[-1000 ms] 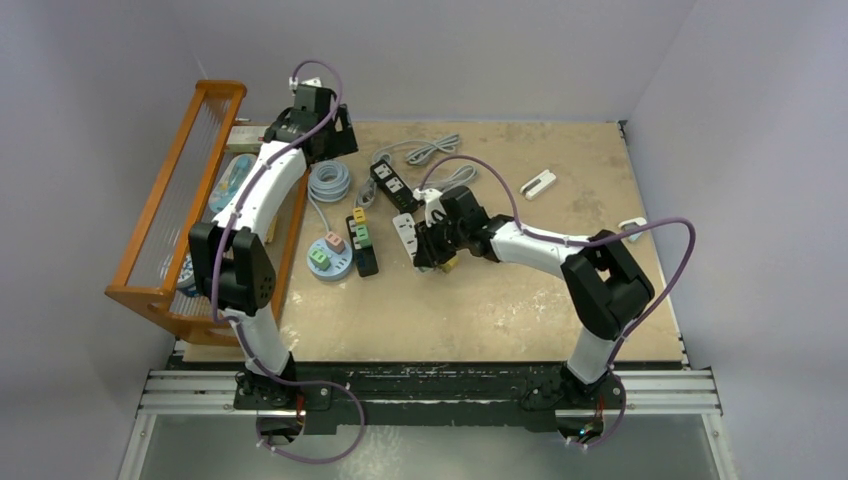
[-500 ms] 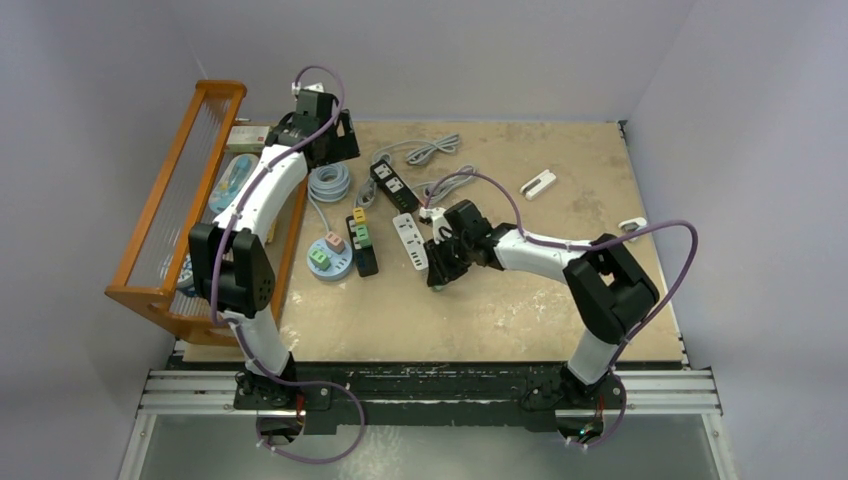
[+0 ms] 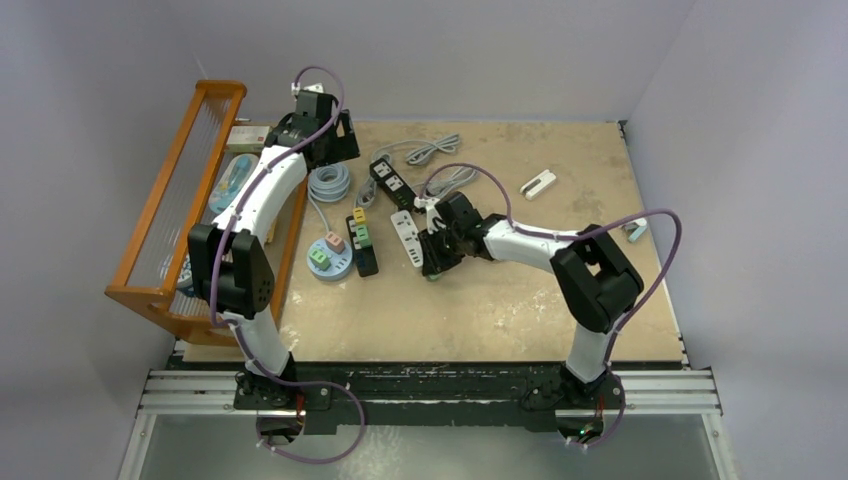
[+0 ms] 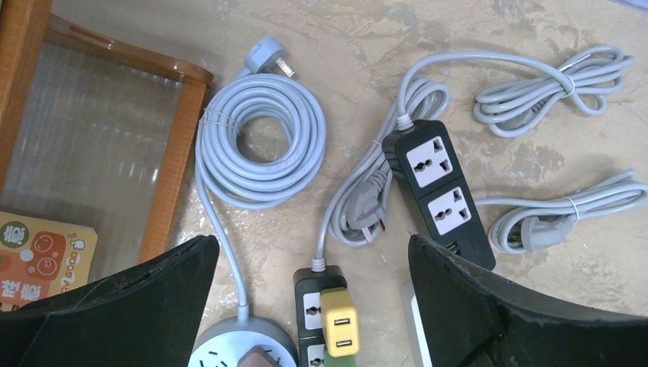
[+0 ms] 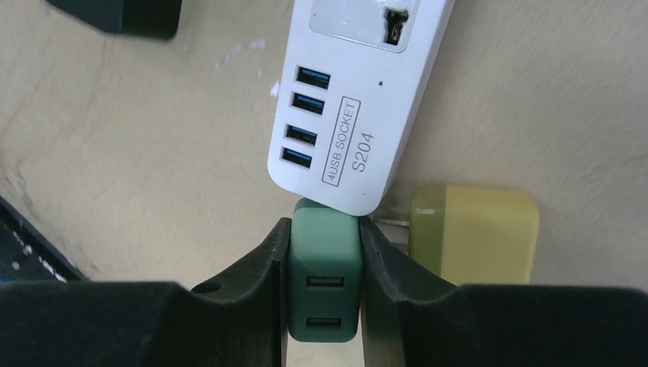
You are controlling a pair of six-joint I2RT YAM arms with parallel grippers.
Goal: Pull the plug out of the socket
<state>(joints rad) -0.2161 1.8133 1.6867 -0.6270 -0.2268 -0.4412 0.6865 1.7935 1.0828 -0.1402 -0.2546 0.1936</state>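
Observation:
My right gripper is shut on a green USB plug, held between both fingers just off the near end of the white power strip, which also shows in the top view. The plug's far end meets the strip's rounded end; I cannot tell if they touch. A yellow plug lies on the table just right of it. My left gripper is open and empty, high at the back left; in its wrist view it is above a black strip with a yellow plug in it.
A black two-socket strip, a coiled grey cable, loose grey cords and a round socket hub lie left of centre. An orange basket stands along the left edge. A small white adapter lies at the back right.
My right gripper has moved slightly towards the near side, off the white strip, with the green plug in it; more of the strip now shows. The left arm has barely moved.

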